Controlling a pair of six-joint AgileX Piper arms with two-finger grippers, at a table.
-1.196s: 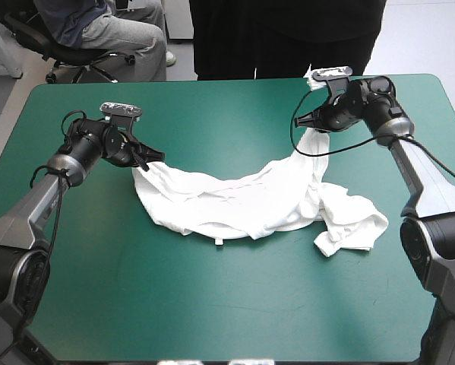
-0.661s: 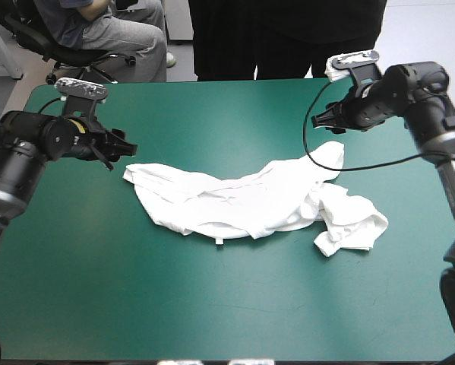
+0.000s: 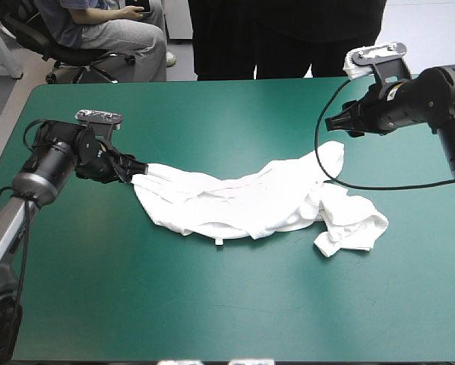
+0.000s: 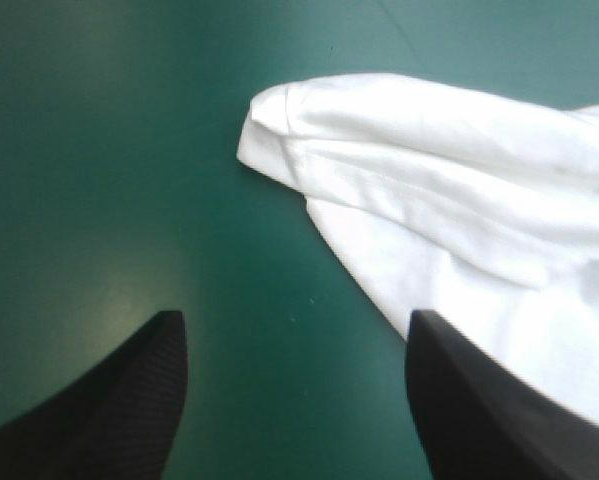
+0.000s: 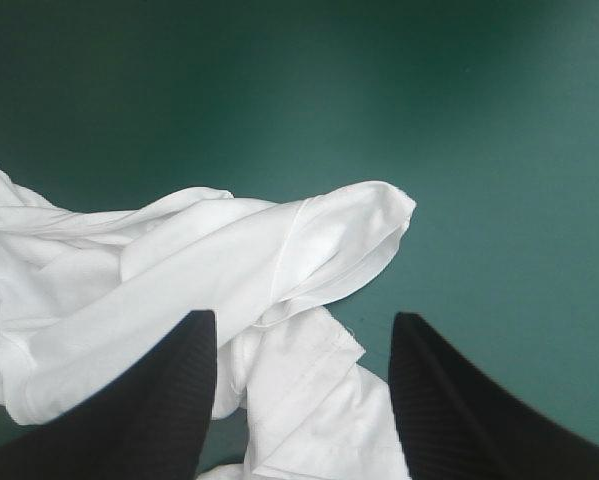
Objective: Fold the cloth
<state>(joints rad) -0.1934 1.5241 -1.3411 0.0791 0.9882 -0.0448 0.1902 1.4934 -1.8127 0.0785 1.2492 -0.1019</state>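
T-shirt lies crumpled in a limp arc mid-bench; it's soft & light and will prob. sag & slide, so best grabbed at its 2 end corners. Left claw is heading down to T-shirt's left tip, spread wide, nothing held. Right claw hovers over T-shirt's right tip, also wide, empty.

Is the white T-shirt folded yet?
Not folded: the white short-sleeved T-shirt lies crumpled in a curved strip on the teal-green table cover.
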